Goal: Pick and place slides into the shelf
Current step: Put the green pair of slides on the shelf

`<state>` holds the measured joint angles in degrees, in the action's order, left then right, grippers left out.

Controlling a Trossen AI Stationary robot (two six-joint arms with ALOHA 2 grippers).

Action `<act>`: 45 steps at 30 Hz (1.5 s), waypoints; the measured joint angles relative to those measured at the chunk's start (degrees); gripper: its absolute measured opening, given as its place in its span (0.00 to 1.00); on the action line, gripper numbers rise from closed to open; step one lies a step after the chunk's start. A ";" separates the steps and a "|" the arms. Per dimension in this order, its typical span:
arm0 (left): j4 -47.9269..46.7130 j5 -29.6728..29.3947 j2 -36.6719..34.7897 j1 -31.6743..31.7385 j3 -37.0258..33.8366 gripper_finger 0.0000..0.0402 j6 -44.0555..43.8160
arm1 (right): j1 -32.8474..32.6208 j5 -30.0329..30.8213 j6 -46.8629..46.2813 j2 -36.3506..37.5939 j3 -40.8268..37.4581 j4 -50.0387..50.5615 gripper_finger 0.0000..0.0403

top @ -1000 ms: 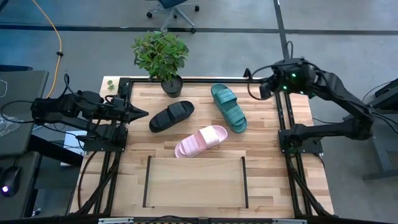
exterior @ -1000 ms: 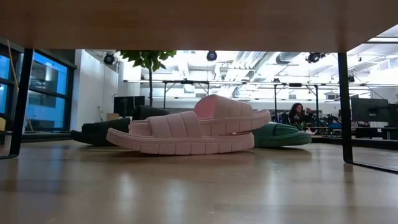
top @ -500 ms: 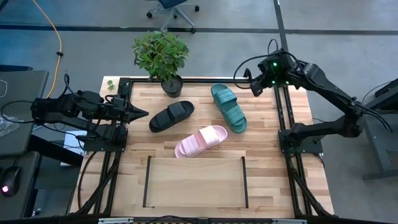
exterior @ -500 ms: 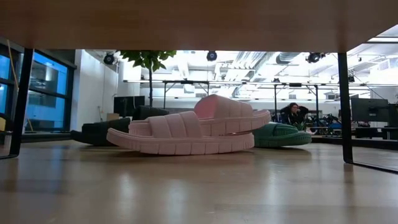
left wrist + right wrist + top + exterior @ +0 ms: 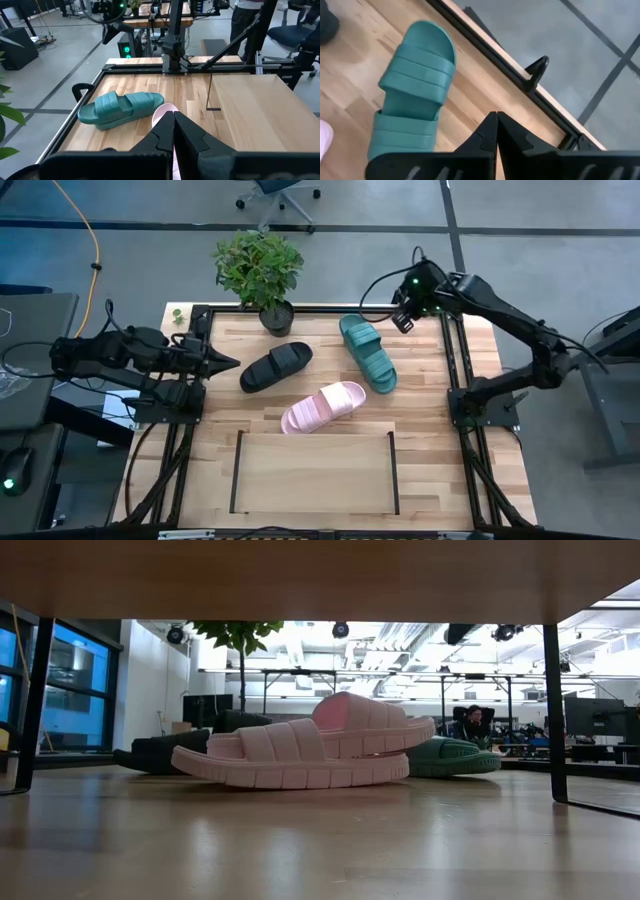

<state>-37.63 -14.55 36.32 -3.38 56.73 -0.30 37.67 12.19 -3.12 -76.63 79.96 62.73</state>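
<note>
Three stacked pairs of slides lie sole-down on the wooden table: the teal-green pair (image 5: pixel 367 352) (image 5: pixel 412 95) (image 5: pixel 120 107) toward the far right, the black pair (image 5: pixel 275 366) left of it, the pale pink pair (image 5: pixel 323 406) (image 5: pixel 305 745) nearer the middle. The shelf (image 5: pixel 314 472), a light-wood panel with thin black side rails, sits at the near edge with nothing on it. My right gripper (image 5: pixel 403 317) (image 5: pixel 496 119) hovers shut above the far right edge, just right of the teal slides. My left gripper (image 5: pixel 232 362) (image 5: pixel 173 118) is shut at the left side, pointing at the black slides.
A potted plant (image 5: pixel 260 272) stands at the far edge behind the black slides. The large black outer frame (image 5: pixel 455 380) runs along the table's sides. Bare wood lies between the slides and the shelf. A person sits far off in the room in the low view.
My right arm has come down and shifted slightly left, bringing its gripper closer to the teal slides. It stays shut. The slides and my left arm have not moved.
</note>
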 joint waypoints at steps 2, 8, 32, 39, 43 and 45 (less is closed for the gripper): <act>0.00 0.00 0.28 -0.01 0.00 0.00 0.00 | -0.02 -0.20 -0.85 -1.15 -0.01 -0.04 0.00; -0.37 -0.04 1.32 -0.01 0.00 0.00 0.00 | -0.29 -13.48 -2.85 -2.34 -3.92 -4.81 0.00; -1.67 1.07 1.81 -0.01 0.00 0.00 -0.02 | -6.48 -20.03 -61.48 23.40 -45.63 -62.37 0.00; -2.03 1.05 1.81 0.01 0.00 0.00 -0.02 | -12.01 -10.97 -75.23 24.65 -50.41 -68.26 0.01; -2.03 1.05 1.81 0.01 0.00 0.00 0.00 | -14.58 -7.92 -78.71 23.73 -50.84 -68.15 0.05; -2.03 1.05 1.81 -0.01 0.00 0.00 -0.01 | -15.37 -6.33 -80.64 23.12 -50.84 -68.30 0.08</act>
<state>-39.66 -13.50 38.13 -3.40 56.73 -0.30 22.30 5.86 -83.76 -53.51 29.12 -5.58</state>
